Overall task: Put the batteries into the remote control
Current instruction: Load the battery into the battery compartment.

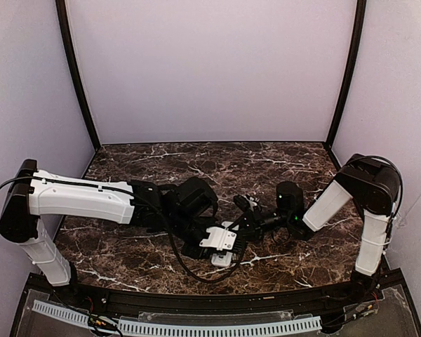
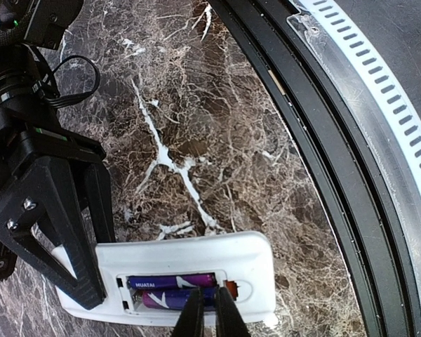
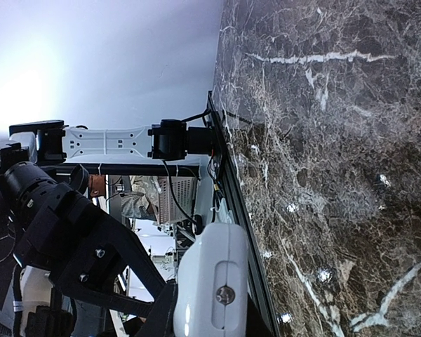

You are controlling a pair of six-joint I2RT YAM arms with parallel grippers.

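In the left wrist view we see the small white oblong remote control held back-up above the dark marble-patterned tabletop. Its open bay holds two slim purple batteries side by side, their long axes running along the handset. The left gripper, jaws pressed together, comes in across that axis, and its tips appear to rest on the nearer battery. We judge that any push goes down at a slant there. The right gripper pinches the remote's other end. From above, both wrists hide the bay. The right wrist view shows only a rounded white body, no batteries.
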